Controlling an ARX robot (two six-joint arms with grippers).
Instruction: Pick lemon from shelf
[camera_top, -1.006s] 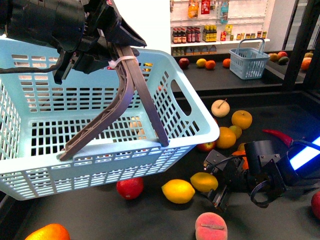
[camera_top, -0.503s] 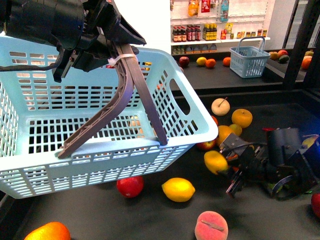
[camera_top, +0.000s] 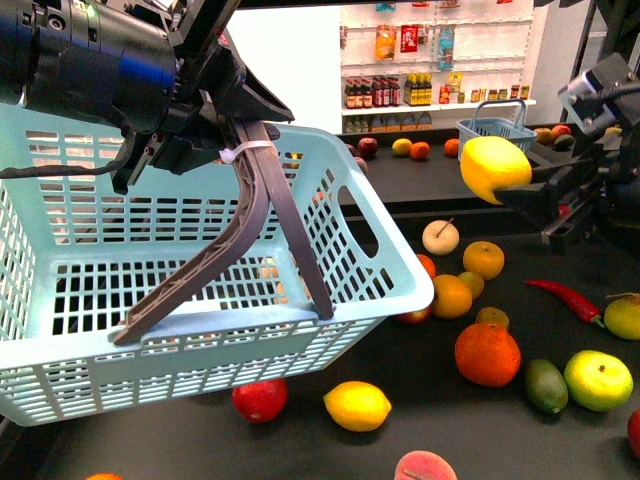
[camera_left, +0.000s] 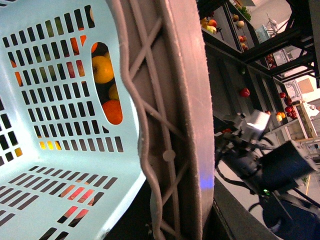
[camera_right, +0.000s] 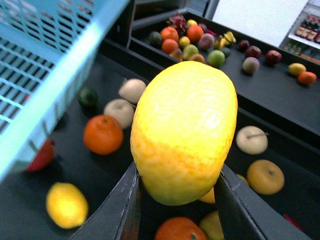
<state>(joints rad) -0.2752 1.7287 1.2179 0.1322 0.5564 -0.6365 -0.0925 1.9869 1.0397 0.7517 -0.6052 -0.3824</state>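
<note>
Snugly in right gripper (camera_right: 178, 172): lemon (camera_right: 185, 130).

- Left arm (camera_top: 90, 70): bulky and black, fills the upper left of the front view, wrist angled down toward the right.
- Left hand (camera_top: 232, 128): closed tight on the top of the basket handle (camera_top: 255, 200), sits high in frame.
- Right arm (camera_top: 600, 120): dark, at the right edge of the front view, up high, reaching in toward frame centre.
- Right hand (camera_top: 510, 185): clamped on the lemon (camera_right: 184, 130), in the air at upper right.
- Right wrist view: two dark fingers (camera_right: 119, 212) rise from the bottom edge in a V, touching the lemon's lower sides.
</note>
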